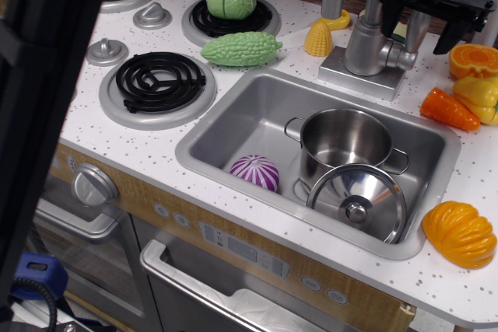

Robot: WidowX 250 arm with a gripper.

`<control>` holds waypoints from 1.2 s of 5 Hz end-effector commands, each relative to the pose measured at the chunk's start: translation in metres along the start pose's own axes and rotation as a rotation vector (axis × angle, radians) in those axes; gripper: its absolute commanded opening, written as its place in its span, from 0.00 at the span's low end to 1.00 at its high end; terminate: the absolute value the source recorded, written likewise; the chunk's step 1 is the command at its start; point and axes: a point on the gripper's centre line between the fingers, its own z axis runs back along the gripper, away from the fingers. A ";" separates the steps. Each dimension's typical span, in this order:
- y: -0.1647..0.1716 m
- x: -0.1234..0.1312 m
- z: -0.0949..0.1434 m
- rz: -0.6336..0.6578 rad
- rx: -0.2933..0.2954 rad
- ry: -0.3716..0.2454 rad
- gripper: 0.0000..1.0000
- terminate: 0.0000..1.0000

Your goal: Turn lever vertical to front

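Because the task concerned the faucet's lever (403, 56), the claw (426, 7) hung just above it — fingers spread, grasping nothing — with the lever standing upright between them.

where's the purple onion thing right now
The purple onion lies in the sink, at the front left of the basin, just left of the steel pot and its lid.

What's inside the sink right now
In the sink: a steel pot, its lid leaning against it, and a purple cabbage. The lid hides the floor beneath.
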 end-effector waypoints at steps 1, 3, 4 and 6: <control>-0.003 0.031 0.015 -0.011 -0.029 -0.132 1.00 0.00; -0.002 0.040 0.004 -0.036 0.020 -0.193 1.00 0.00; -0.004 0.038 0.006 -0.018 0.009 -0.171 0.00 0.00; -0.012 0.023 0.021 0.045 0.006 -0.092 0.00 0.00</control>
